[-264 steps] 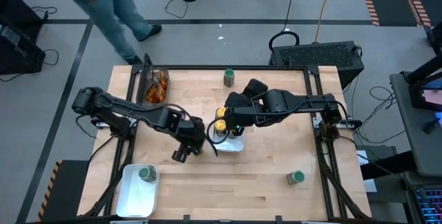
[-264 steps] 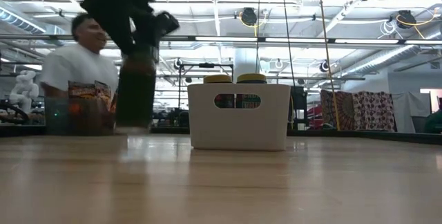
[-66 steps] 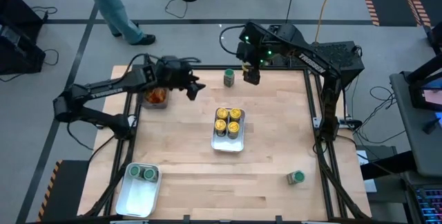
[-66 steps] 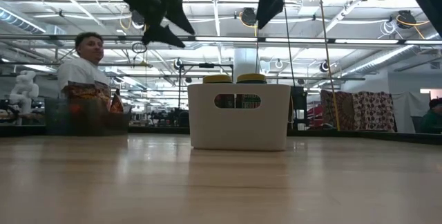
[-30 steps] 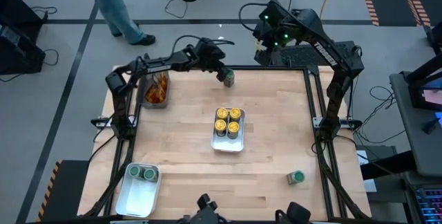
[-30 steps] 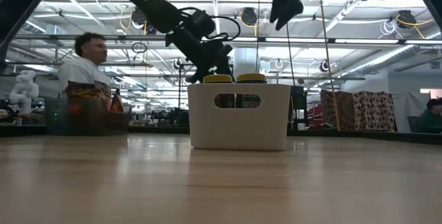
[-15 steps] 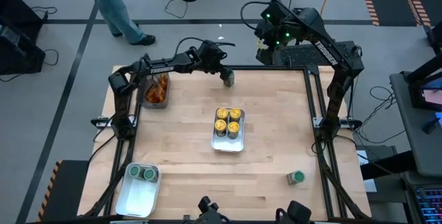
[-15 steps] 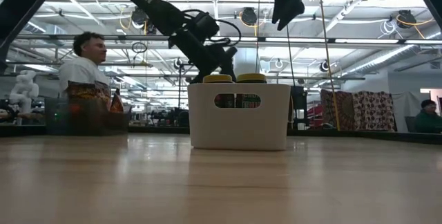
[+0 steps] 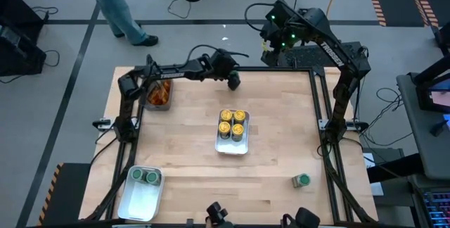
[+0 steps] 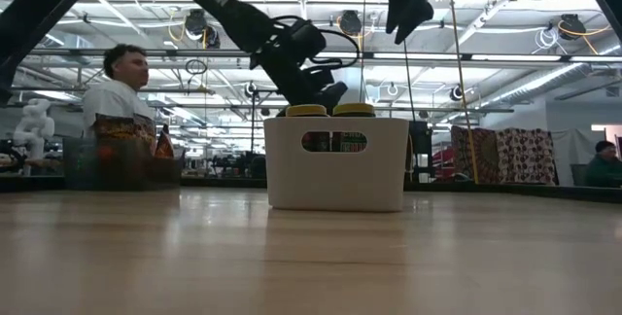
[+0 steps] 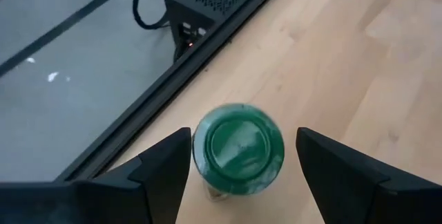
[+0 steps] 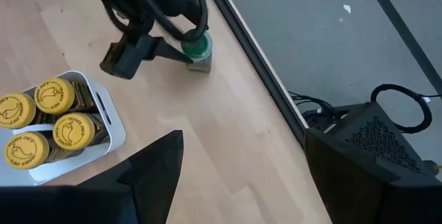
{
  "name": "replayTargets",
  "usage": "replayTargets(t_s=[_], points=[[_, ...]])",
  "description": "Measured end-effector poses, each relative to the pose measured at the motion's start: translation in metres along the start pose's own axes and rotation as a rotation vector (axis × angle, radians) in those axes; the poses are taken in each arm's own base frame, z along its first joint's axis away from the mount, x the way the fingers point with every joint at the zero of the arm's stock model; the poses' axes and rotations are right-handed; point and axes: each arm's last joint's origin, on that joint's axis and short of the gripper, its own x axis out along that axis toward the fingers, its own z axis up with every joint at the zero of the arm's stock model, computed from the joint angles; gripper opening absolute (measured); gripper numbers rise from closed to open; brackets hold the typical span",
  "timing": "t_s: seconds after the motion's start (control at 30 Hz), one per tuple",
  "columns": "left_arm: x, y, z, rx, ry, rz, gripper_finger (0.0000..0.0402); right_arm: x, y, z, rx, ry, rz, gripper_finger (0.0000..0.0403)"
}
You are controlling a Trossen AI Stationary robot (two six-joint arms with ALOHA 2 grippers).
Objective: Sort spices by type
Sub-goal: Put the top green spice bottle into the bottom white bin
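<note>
Left gripper (image 11: 238, 156) open, one finger each side of small round green-lidded spice jar (image 11: 238, 149) at table's 12 o'clock edge, not gripping | Step: descend square, close below lid | Right gripper (image 12: 242, 156) open, parked above far edge at 1 o'clock | High view hides jar; right wrist shows it (image 12: 198, 48)

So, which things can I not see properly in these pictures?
- Green-lid jar at the far table edge: hidden in the high view under the left end effector; in the low view, behind the white tray.
- The labels on the yellow-lid jars: too small in the high view.
- Orange packets in the dark bin: partly covered by the left arm in the high view.
</note>
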Motion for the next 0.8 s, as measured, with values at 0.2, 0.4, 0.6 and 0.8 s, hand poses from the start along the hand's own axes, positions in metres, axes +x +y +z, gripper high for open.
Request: replayTargets(t_s=[0.2,0.4,0.6,0.8], points=[[0.002,-0.002,-0.007,0.038,0.054,0.010,0.0263,0.000,0.002,0.000,0.000,0.000,0.003,0.0281],[0.008,-0.003,-0.011,0.034,0.075,-0.001,0.0263,0.000,0.001,0.000,0.000,-0.001,0.002,0.0281],[0.008,-0.004,-0.005,0.032,0.008,-0.001,0.0263,0.000,0.004,0.001,-0.002,-0.001,0.005,0.0281],[0.008,-0.004,-0.003,0.031,-0.006,0.002,0.0263,0.000,0.012,0.001,-0.023,-0.001,0.017,0.0281]])
